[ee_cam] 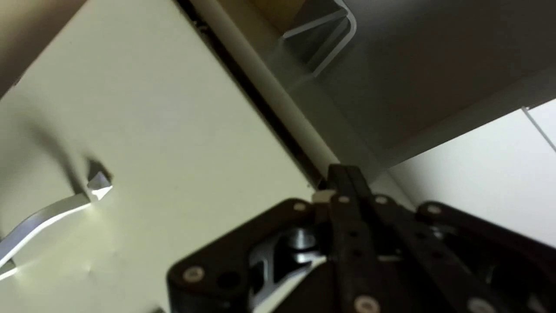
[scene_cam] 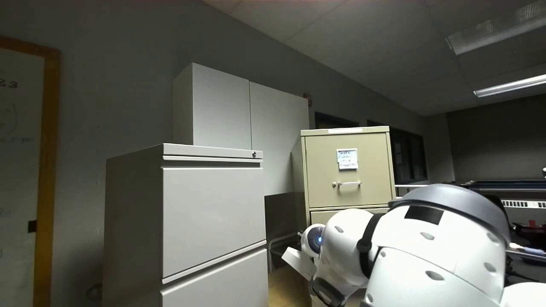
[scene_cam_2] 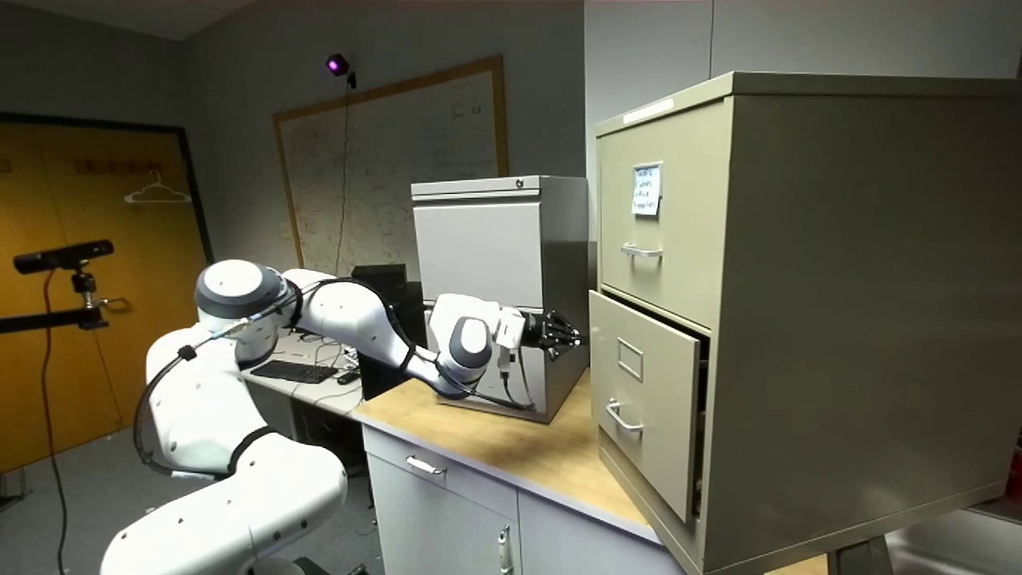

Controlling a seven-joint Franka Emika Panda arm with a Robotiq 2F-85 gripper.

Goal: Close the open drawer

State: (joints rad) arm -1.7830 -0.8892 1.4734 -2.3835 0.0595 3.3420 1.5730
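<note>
Smooth beige drawer (scene_cam_2: 659, 391) (bowed handle (scene_cam_2: 623, 424)) ajar.

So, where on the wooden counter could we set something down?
Bare: the wooden counter, from its front edge back to the grey cabinet and along to the tan cabinet. Crowded: above, where the gripper hangs beside the open drawer.

Two filing cabinets (scene_cam_2: 862, 319), one open drawer (scene_cam_2: 653, 391)

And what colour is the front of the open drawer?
Greenish beige; the open drawer's front shows best in an exterior view.
</note>
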